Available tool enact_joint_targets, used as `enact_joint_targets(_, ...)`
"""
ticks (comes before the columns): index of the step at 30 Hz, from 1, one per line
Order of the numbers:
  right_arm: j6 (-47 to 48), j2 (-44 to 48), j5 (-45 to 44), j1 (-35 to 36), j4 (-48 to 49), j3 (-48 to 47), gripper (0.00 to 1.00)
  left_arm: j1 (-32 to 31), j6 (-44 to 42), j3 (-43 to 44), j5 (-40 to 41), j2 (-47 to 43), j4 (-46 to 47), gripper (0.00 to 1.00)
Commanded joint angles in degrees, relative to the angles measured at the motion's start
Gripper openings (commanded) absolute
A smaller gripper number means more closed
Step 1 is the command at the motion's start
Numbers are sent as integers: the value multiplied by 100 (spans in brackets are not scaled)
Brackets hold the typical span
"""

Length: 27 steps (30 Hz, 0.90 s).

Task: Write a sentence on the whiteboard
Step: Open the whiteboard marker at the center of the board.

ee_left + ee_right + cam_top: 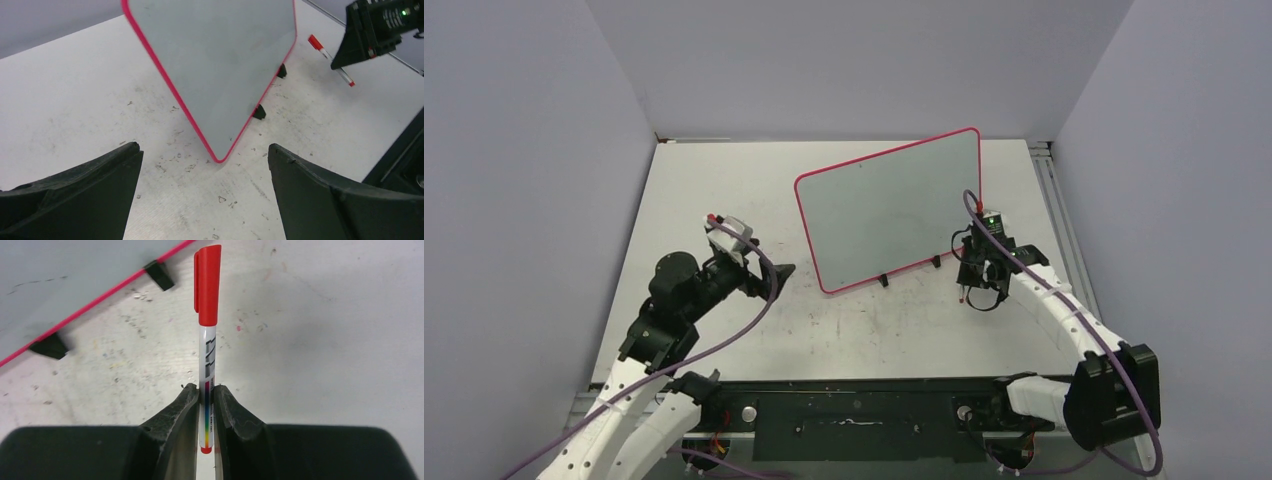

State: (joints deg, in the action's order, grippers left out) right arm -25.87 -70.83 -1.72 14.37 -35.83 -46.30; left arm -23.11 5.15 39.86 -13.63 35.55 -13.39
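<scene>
1. I see my right gripper (205,402) pinched on the red-capped marker (207,315), cap pointing away.
2. My left gripper (771,277) gapes wide, holding nothing.
3. The whiteboard (889,205) sits on the table (724,180) between both grippers, feet toward me.

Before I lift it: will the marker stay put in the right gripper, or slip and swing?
The marker looks stiff and light, so lifting should be easy. The right gripper pinches it near its tail end, most of the length sticking out, so it may pivot under writing pressure. Its glossy round barrel could slip.
</scene>
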Motion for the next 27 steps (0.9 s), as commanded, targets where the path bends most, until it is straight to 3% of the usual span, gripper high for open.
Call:
enact_joint_targets(1, 146, 475, 593, 365, -865, -379, 5, -613, -464, -193, -481, -274, 371, 96)
enact_joint_targets(7, -53, 559, 1185, 1500, -1341, -645, 5, -1992, -978, -202, 67, -77, 58, 99)
enact_joint_targets(10, -84, 606, 1622, 1880, -1461, -815, 5, -2810, -1214, -176, 666, 70, -165, 99)
enact_joint_targets(16, -46, 464, 2784, 2543, -1333, -930, 5, -3961, -1545, -232, 1103, 571, -252, 99)
enact_joint_targets(22, -20, 107, 3683, 3144, -1166, -970, 5, -5296, -2206, -174, 2342, 1189, -354, 99)
enact_joint_targets(27, 35, -152, 4029, 3637, -1210, -1148, 5, -5889, -2464, -372, 2942, 1285, -270, 97)
